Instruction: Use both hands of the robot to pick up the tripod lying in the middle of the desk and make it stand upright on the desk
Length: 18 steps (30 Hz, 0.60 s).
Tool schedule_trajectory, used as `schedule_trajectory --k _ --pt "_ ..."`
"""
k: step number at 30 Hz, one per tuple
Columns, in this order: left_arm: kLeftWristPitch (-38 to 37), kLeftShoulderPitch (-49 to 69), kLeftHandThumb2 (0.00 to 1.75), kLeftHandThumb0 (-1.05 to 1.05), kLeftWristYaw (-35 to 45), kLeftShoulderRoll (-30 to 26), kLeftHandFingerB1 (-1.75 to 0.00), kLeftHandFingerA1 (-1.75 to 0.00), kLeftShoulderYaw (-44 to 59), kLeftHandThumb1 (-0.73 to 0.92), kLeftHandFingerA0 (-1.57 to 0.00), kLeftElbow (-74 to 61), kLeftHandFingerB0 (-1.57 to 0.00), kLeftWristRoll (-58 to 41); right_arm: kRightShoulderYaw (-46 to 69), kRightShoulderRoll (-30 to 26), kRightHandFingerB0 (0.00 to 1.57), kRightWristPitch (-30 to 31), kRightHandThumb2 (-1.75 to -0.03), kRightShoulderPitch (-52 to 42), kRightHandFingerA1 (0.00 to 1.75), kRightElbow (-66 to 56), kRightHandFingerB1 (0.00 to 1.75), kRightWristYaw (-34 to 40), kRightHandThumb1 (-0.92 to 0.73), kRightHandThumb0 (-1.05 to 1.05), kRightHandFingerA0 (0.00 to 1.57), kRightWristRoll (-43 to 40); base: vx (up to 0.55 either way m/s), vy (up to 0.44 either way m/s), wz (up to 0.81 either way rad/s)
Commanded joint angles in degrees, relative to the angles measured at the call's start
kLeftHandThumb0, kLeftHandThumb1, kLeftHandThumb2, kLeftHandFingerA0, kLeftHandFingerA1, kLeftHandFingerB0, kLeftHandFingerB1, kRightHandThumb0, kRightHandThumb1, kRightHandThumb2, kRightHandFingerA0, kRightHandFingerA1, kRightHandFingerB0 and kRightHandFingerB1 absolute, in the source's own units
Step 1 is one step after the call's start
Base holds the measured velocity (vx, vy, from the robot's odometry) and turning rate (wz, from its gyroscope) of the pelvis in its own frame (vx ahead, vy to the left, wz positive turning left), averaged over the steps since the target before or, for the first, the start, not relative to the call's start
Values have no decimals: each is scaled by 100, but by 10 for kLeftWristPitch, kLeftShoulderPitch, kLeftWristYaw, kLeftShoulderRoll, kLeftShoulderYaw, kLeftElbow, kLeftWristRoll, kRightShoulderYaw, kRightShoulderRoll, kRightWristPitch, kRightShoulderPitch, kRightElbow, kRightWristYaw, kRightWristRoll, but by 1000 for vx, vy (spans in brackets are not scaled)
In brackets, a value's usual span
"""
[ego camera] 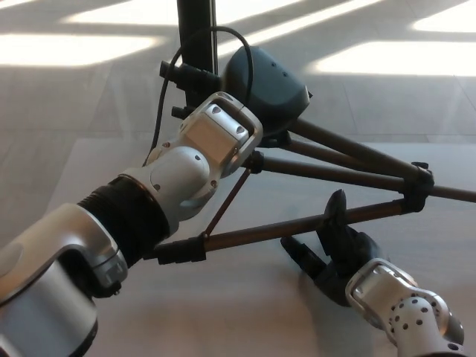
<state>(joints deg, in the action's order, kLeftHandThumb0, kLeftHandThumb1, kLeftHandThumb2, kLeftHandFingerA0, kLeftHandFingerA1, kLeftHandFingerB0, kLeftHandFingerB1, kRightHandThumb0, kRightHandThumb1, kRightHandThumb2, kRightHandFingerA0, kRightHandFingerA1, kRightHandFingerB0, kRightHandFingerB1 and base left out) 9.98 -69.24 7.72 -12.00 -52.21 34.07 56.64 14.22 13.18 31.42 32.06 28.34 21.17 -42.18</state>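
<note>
Your left hand, raised at the top centre of the head view, sits near the free ends of the tripod's far legs, away from the collar where the legs meet. The wrist and its silver casing hide the fingers, so you cannot tell whether they are clamped on the legs or only resting against them. The right hand is low at the right, fingers spread and holding nothing, palm just under the nearest leg, with one finger rising beside or against that leg; contact cannot be confirmed.

The tripod occupies the middle of the desk, already partly raised: three legs fan out leftward from the collar at the right. The nearest leg's long axis slants from a clamp at lower left up to a collar at the right edge, crossing directly above your right hand. A thin brace links that leg to the tripod's middle tube.

The coming move likely turns on this: the right hand is the nearer one to the free leg, and the leg lies just above and beyond its palm, running left to right across it. The left hand is near the feet of the far legs. The far legs' feet are in frame, left of your left hand. A cable loops beside the black column in the background, near your left wrist.
</note>
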Motion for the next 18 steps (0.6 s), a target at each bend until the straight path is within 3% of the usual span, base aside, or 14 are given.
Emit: schedule_trajectory --k 1,2,3,5,6,7,8,10,11,12,14,15,17,18 --pt "13 -21 76 -29 29 21 -87 -154 44 58 -94 -37 -84 0 23 49 8 -92 -84 11 80 129 56 34 -41 -72 34 46 0 0 0" --pt "17 -13 74 -30 28 23 -87 -152 47 58 -93 -41 -83 1 33 52 18 -126 -57 17 96 135 53 25 -57 -65 53 40 0 0 0" --pt "19 -8 74 -31 28 23 -98 -160 46 57 -93 -44 -83 6 41 51 25 -152 -58 29 92 149 53 26 -60 -63 65 38 0 0 0" --pt "19 -4 74 -30 25 27 -97 -160 49 58 -93 -44 -84 8 54 53 33 -191 -58 44 87 167 55 39 -59 -63 79 38 0 0 0" --pt "21 -2 97 -33 25 27 -94 -128 50 46 -117 -45 -84 9 63 54 38 -212 -58 50 88 172 58 35 -62 -58 79 33 0 0 0" --pt "21 -1 97 -33 26 27 -94 -128 50 46 -117 -46 -84 9 64 53 38 -216 -58 51 88 174 58 34 -62 -58 79 33 0 0 0" --pt "30 4 75 -32 32 33 -91 -156 49 62 -91 -48 -79 12 56 37 28 -228 -59 63 90 180 55 34 -70 -61 69 49 0 0 0" --pt "28 9 74 -32 27 33 -90 -155 55 61 -93 -52 -80 9 55 26 18 -216 -60 72 94 176 53 28 -66 -64 59 45 0 0 0" --pt "28 12 74 -33 30 33 -90 -156 59 63 -91 -53 -78 6 58 19 15 -210 -89 80 85 177 54 23 -54 -67 53 41 0 0 0" --pt "29 13 74 -32 34 34 -98 -160 61 63 -91 -54 -79 7 60 16 14 -215 -60 86 88 182 46 17 -67 -60 38 41 0 0 0" --pt "30 15 74 -32 38 35 -98 -160 65 63 -91 -56 -79 10 62 13 14 -223 -60 92 88 189 46 10 -67 -60 38 43 0 0 0" --pt "32 17 76 -33 46 35 -100 -163 67 63 -91 -59 -79 12 59 8 27 -223 -61 111 94 188 55 51 -69 -56 54 59 0 0 0" --pt "31 23 73 -33 46 36 -100 -164 70 64 -89 -63 -81 13 57 7 28 -245 -62 110 92 192 57 45 -74 -49 52 70 0 0 0" --pt "32 24 96 -38 52 37 -91 -131 70 47 -117 -65 -79 18 63 10 36 -265 -61 111 90 193 60 45 -72 -46 53 70 0 0 0"
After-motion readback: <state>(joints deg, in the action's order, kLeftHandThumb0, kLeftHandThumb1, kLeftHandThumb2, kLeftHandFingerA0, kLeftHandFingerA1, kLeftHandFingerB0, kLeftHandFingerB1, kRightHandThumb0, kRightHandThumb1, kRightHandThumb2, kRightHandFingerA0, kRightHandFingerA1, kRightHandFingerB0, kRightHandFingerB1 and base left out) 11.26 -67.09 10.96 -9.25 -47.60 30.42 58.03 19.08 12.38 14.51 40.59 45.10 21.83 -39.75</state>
